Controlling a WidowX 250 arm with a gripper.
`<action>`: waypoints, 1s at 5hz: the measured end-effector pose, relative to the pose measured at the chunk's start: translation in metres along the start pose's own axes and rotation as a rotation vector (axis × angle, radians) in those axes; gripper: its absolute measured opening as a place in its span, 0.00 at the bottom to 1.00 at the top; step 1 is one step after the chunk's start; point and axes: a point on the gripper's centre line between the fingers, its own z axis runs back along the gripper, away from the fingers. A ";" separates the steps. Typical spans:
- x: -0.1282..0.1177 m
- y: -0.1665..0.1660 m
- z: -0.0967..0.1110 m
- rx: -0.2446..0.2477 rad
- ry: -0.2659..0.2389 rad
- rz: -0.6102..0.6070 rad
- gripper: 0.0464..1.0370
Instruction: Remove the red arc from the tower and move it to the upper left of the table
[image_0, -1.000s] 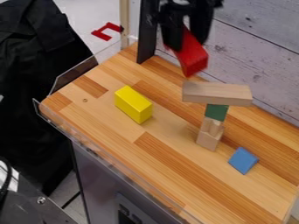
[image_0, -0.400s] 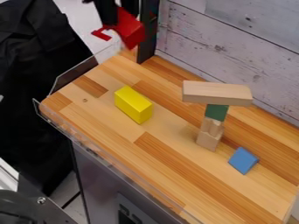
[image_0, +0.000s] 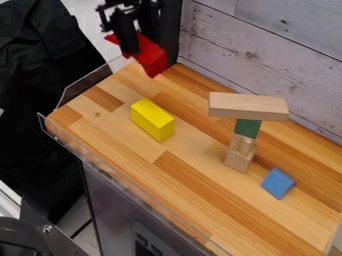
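My black gripper hangs over the upper left end of the wooden table, shut on the red arc. The arc tilts down to the right, above the table's back left corner. The tower stands right of centre: a long pale wooden block lies across a green block, which rests on small natural wood blocks. The gripper and the arc are well to the left of the tower.
A yellow block lies left of the tower, below the gripper. A blue block lies to the tower's lower right. A black post rises at the back corner beside the gripper. A clear guard edges the table's left side.
The gripper has carried the red arc from near the tower leftward past the black post, then lowered it toward the table's upper left. The tower and other blocks have stayed put.
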 end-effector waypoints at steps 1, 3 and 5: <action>-0.001 -0.007 -0.017 0.015 0.000 0.021 0.49; -0.014 -0.022 -0.040 0.017 -0.012 0.039 0.49; -0.017 -0.023 -0.054 0.032 -0.004 0.069 0.49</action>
